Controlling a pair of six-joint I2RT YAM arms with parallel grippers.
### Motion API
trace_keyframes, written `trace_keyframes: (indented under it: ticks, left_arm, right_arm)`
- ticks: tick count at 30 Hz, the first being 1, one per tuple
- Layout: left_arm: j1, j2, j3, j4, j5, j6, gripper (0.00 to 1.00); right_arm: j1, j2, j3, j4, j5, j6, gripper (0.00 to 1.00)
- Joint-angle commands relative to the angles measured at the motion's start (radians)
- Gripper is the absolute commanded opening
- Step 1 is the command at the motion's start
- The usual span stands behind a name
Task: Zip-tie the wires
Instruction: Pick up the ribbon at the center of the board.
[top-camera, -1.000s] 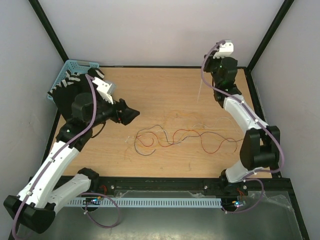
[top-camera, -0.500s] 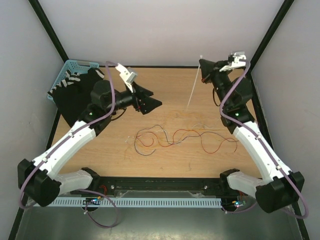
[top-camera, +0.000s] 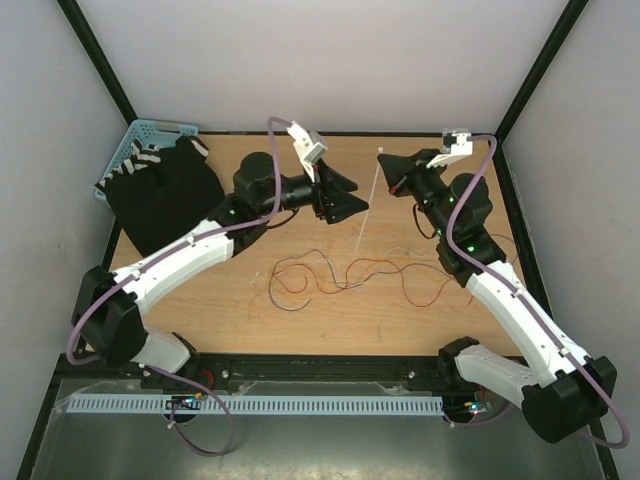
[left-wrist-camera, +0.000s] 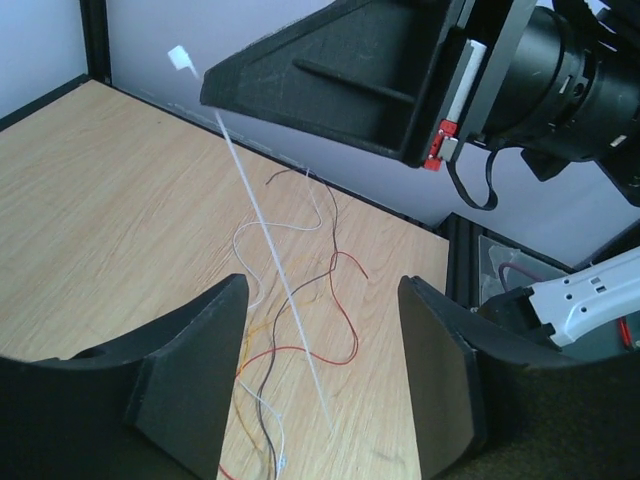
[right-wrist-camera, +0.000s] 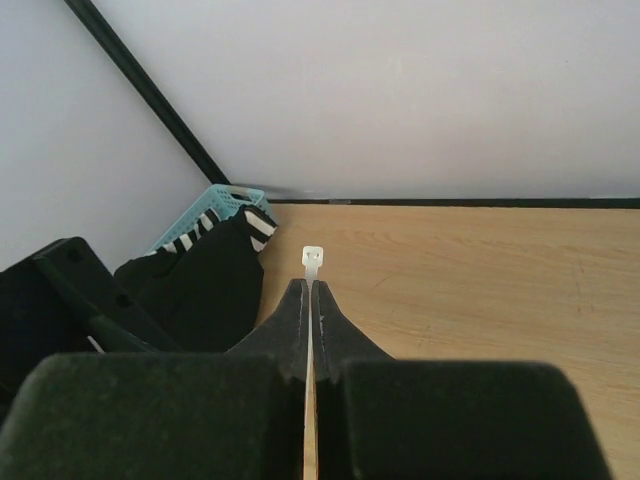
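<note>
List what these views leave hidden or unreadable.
Right wrist: the zip tie shows only its head; the right gripper clamped on it hides the strap.
Top external: the wires are too thin to count strands or trace crossings.
Left wrist: the wires' near ends run off the bottom edge, partly behind a finger of the left gripper.
Top external: a black cloth hides the blue basket's inside.

A robotics lab cell: plain white walls, black frame posts, wooden tabletop.

Bright even light, soft shadows; right pincer blurred close-up.
</note>
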Motion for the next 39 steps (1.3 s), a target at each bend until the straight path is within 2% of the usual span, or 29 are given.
trace_keyframes:
  ticks: [1,12,14,17,19,21,23,28,31,35,39]
  left_arm:
    - [-0.029,0.031,0.059,0.071,-0.055,0.025,0.62]
    - [-0.075,0.153,0.144,0.071,-0.104,0.058,0.50]
    - [-0.079,0.163,0.147,0.076,-0.102,0.055,0.41]
    - [-0.087,0.164,0.141,0.089,-0.100,0.056,0.16]
    - [-0.091,0.158,0.131,0.099,-0.101,0.052,0.03]
    - [-0.091,0.152,0.116,0.110,-0.102,0.040,0.00]
    - [-0.090,0.140,0.092,0.120,-0.107,0.027,0.00]
    - [-0.076,0.094,0.009,0.131,-0.148,-0.013,0.00]
    - [-0.034,0.063,-0.041,0.144,-0.134,-0.077,0.00]
    - [0.026,0.014,-0.111,0.200,-0.093,-0.170,0.00]
    - [0.060,-0.031,-0.171,0.275,-0.051,-0.264,0.00]
  right_arm:
    - [0.007,-0.038,0.010,-0.045,-0.027,0.019,0.00]
    - [0.009,-0.104,-0.016,-0.090,-0.081,0.032,0.00]
    - [0.009,-0.110,-0.014,-0.104,-0.079,0.024,0.00]
    - [0.009,-0.113,-0.008,-0.124,-0.067,0.010,0.00]
    - [0.010,-0.111,-0.007,-0.127,-0.075,0.013,0.00]
    - [0.009,-0.101,-0.004,-0.126,-0.087,0.016,0.00]
    - [0.009,-0.090,0.001,-0.129,-0.099,0.011,0.08]
    - [0.009,-0.093,0.015,-0.160,-0.134,-0.017,0.52]
    - [0.009,-0.118,0.006,-0.177,-0.170,-0.044,0.68]
    - [0.010,-0.136,-0.039,-0.157,-0.304,-0.068,0.75]
    - [0.010,-0.126,-0.134,-0.018,-0.527,-0.036,0.76]
